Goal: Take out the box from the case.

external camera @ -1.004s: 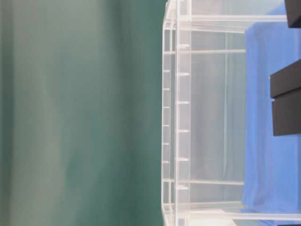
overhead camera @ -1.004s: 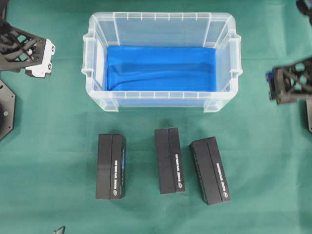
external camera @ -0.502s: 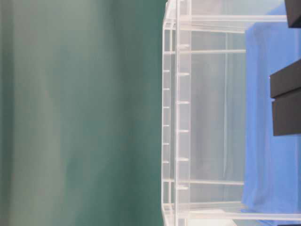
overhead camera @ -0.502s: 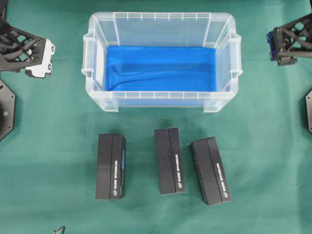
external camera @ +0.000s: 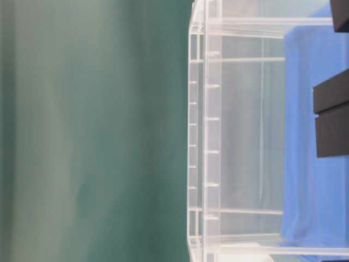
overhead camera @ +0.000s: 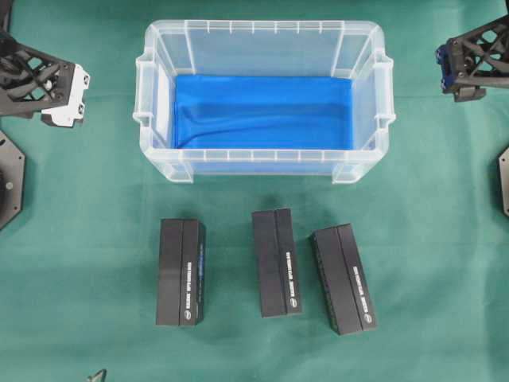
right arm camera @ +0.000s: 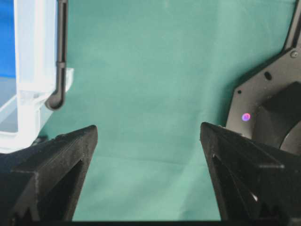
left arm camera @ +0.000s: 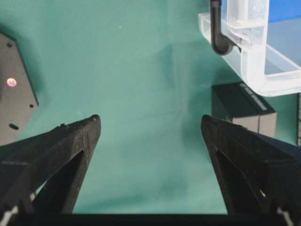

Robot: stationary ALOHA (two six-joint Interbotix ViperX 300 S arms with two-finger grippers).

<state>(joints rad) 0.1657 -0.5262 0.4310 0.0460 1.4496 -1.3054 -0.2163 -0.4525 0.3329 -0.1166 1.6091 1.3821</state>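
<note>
Green cloth (overhead camera: 79,239) covers the table, everything else sits on it.

Case (overhead camera: 262,36): lies between the two grippers, well apart from each. Overhead it holds only its blue liner (overhead camera: 262,111); no box visible inside.

Three black boxes on the cloth outside the case, in a row beyond its near wall: left box (overhead camera: 181,272), middle box (overhead camera: 277,263), right box (overhead camera: 343,278). All lie flat and apart from one another. In the left wrist view one box (left arm camera: 242,107) lies ahead of the right-hand finger, just past the case corner.

Left gripper (left arm camera: 150,129): jaws spread wide, nothing between them, bare cloth below.

Right gripper (right arm camera: 148,132): jaws wide, empty, case edge off to its left.

Judgement: removal looks finished; nothing left to lift.
</note>
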